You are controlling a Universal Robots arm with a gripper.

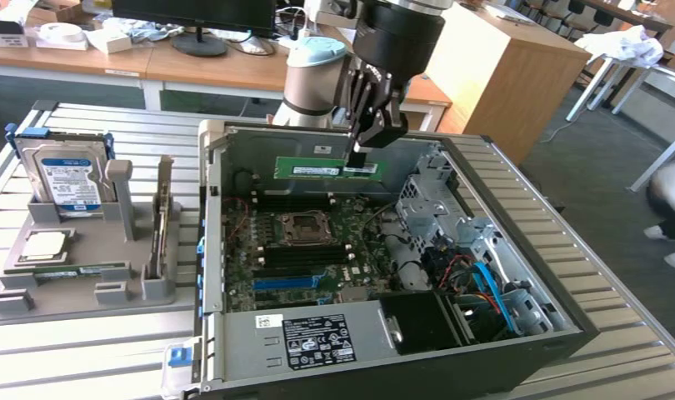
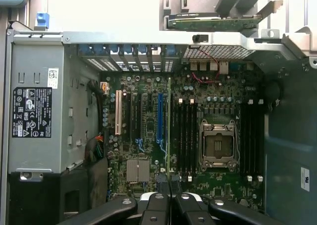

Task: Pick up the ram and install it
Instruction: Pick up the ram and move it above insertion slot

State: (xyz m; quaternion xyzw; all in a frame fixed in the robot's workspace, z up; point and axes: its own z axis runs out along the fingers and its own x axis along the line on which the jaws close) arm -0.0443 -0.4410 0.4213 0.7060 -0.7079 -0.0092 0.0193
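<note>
Exterior view: ram [image 1: 315,169] above case [image 1: 304,143]

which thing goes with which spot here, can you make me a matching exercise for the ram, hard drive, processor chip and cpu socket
Things:
1. ram
2. hard drive
3. processor chip
4. CPU socket

Places:
a. standing upright in the grey holder
b. held by the gripper above the open case
c. on the motherboard
d. lying flat on the grey holder

Pairs: 1-b, 2-a, 3-d, 4-c
</note>
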